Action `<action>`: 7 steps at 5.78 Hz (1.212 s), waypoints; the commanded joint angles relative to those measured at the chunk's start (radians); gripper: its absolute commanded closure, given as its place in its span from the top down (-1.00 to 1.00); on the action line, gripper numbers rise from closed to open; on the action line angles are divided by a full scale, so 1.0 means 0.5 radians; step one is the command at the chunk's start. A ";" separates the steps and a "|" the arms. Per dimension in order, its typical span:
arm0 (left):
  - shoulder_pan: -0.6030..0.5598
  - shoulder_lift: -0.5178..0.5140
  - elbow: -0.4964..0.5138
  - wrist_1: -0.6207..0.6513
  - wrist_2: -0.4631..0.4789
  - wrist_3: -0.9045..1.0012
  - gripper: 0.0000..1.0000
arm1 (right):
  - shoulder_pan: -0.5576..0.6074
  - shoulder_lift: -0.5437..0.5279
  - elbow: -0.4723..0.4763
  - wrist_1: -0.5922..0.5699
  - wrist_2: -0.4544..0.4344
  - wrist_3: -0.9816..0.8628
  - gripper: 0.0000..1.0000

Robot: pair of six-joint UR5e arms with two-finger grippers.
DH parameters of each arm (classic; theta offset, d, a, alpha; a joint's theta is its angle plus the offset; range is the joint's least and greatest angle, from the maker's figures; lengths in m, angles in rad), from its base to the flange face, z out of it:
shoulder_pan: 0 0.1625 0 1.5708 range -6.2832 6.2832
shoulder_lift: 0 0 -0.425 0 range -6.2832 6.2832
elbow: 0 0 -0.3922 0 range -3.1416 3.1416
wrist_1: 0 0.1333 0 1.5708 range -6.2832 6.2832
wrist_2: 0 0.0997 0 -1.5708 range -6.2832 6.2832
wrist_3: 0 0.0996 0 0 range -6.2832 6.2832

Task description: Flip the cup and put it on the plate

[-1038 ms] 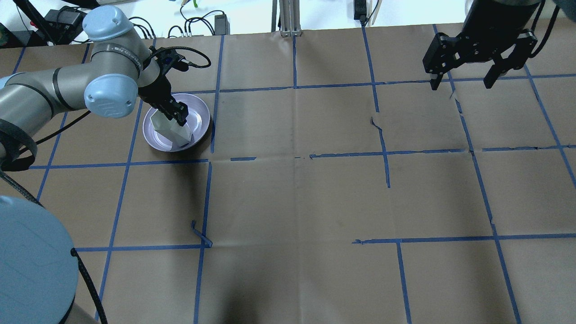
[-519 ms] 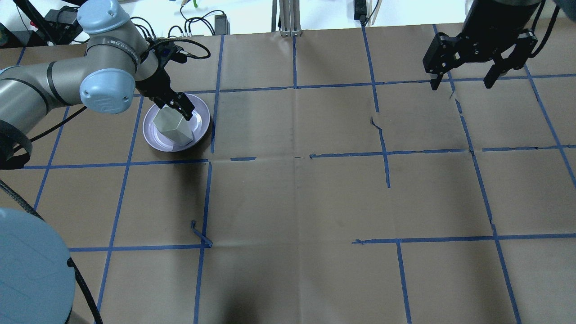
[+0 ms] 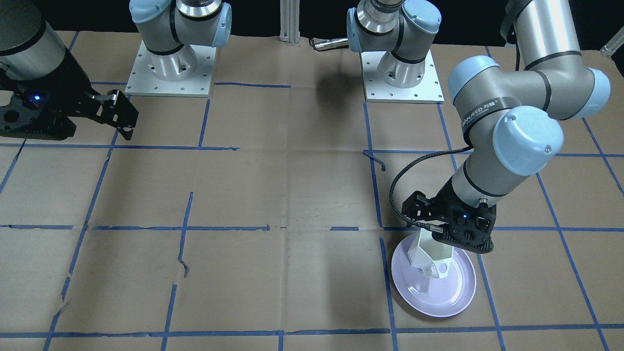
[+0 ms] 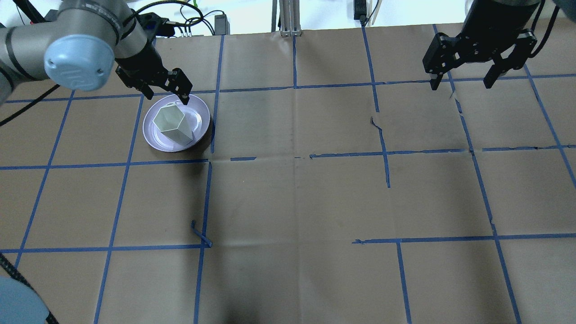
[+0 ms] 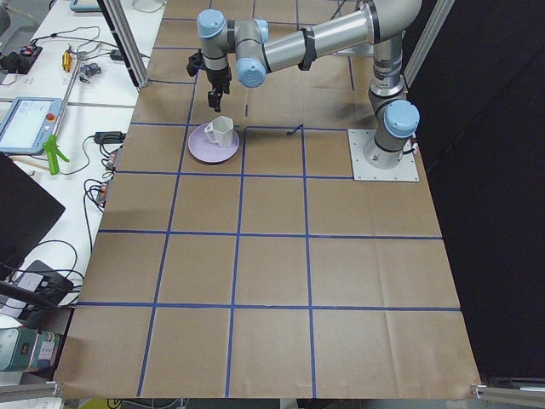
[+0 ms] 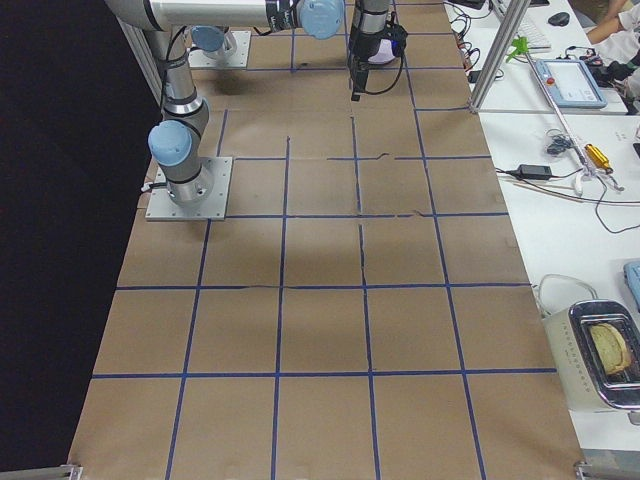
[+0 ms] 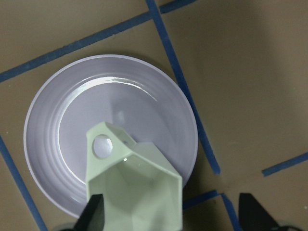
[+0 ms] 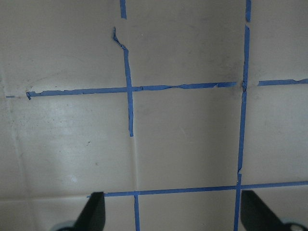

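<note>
The white faceted cup (image 4: pixel 172 124) stands on the pale lavender plate (image 4: pixel 200 118) with its hexagonal mouth up and its handle toward the far side. My left gripper (image 4: pixel 166 94) is open and empty, raised above the plate's far rim and clear of the cup. In the left wrist view the cup (image 7: pixel 137 187) sits low between the open fingertips (image 7: pixel 92 211), on the plate (image 7: pixel 72 110). The front view shows the cup (image 3: pixel 429 253) on the plate (image 3: pixel 438 297). My right gripper (image 4: pixel 461 83) is open and empty, high at the far right.
Brown paper with a blue tape grid covers the table (image 4: pixel 297 198). A loose curl of tape (image 4: pixel 201 235) sticks up in front of the plate. Cables and power bricks (image 4: pixel 198 22) lie past the far edge. The right wrist view shows only paper (image 8: pixel 183 139).
My left gripper has let go of the cup, opened, and drawn up and back toward the far side. The cup went from tilted to upright on the plate. The right arm has not moved.
</note>
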 commanded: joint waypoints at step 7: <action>-0.087 0.488 -0.116 -0.207 0.011 -0.291 0.96 | 0.000 0.000 0.000 0.000 0.000 0.000 1.00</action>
